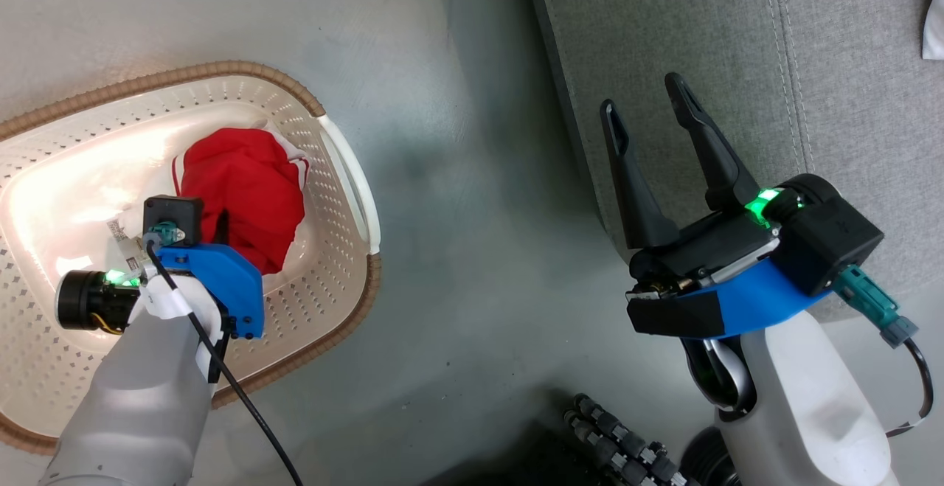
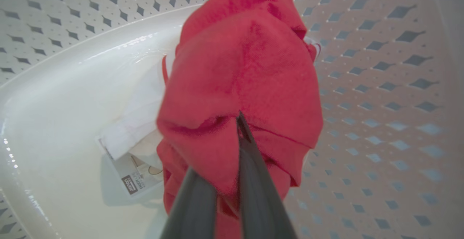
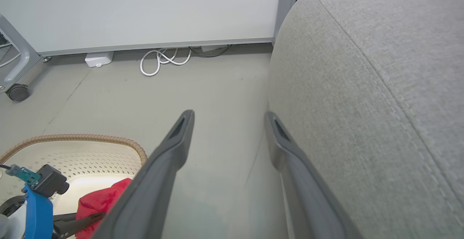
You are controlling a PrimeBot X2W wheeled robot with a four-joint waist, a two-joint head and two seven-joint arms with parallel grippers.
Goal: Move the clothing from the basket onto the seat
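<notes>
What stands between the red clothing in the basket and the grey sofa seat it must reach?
The left gripper grips the red clothing inside the basket. Its perforated wall stands toward the sofa seat, so the clothing must go over it. Beyond is floor, and the open right gripper hovers at the seat's edge.

On my feed the clothing (image 1: 247,195) is bright red with white trim at its edges. The basket (image 1: 324,279) is cream-white, its walls patterned with rows of small diamond holes, and its rim (image 1: 221,67) is tan with a woven look. The label (image 2: 139,179) is white and grey. The seat (image 1: 737,66) is a light grey weave with a paler stitched seam. I see a dull grey floor (image 1: 472,213). The left gripper (image 2: 221,159) and right gripper (image 1: 641,95) both have charcoal fingers, blue brackets and a green light. The cable (image 3: 159,59) is white, the wall (image 3: 145,10) off-white.
</notes>
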